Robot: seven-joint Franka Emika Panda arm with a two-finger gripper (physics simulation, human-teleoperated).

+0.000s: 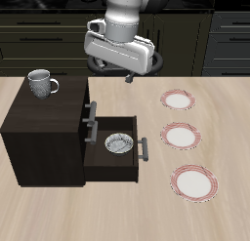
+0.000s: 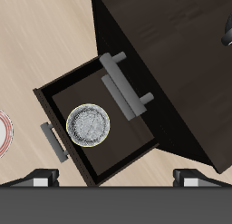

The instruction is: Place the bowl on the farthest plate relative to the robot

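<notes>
Bowl (image 1: 119,143) sits loose in the open drawer (image 1: 98,157) of the dark cabinet (image 1: 39,128), claw (image 1: 130,80) hovering empty above with fingers spread; likely light, rigid, glazed-slippery, so pinch one rim wall, then carry to the plate (image 1: 193,182) farthest from the robot.

Robot (image 1: 125,30) arm bent forward, high above surface; gripper (image 1: 132,82) pointing down, fingers (image 2: 34,178) spread wide, holding nothing

The bowl (image 2: 89,124) sits inside the open drawer (image 2: 136,137) of the dark cabinet (image 2: 172,55); pincer fingertips (image 2: 41,177) spread apart.
</notes>
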